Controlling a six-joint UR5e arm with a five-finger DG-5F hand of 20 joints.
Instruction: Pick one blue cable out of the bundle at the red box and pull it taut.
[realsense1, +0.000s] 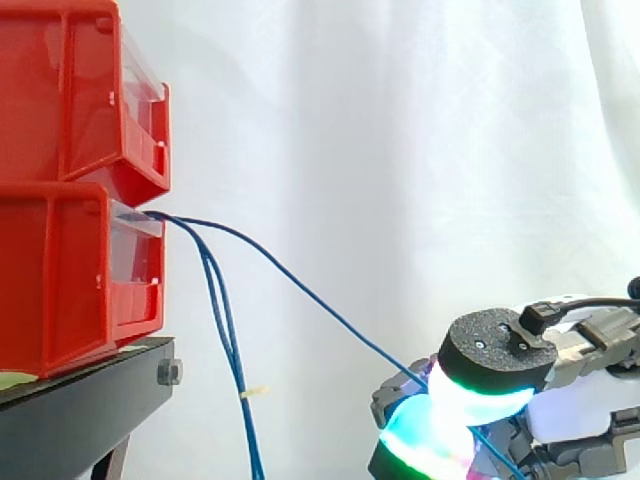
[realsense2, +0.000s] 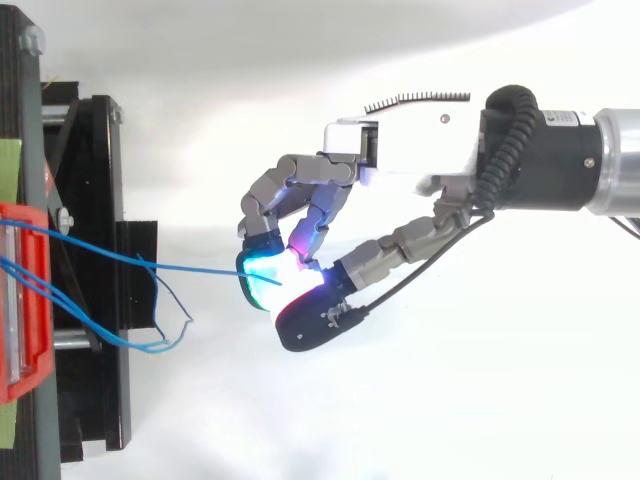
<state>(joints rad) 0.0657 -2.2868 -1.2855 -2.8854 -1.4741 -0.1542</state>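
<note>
The hand (realsense2: 405, 150) is closed in a pinch on one blue cable (realsense1: 300, 286), clamped between its glowing fingertips (realsense2: 262, 280), low and well away from the bins. From the pinch the held cable rises in a gentle curve to the front opening of the lower red bin (realsense1: 60, 285). This bin sits at the front edge of the black stand (realsense1: 85, 410), beneath a second red bin (realsense1: 60, 90). The other blue cables (realsense1: 226, 335) hang down from the same opening, past the stand's edge.
</note>
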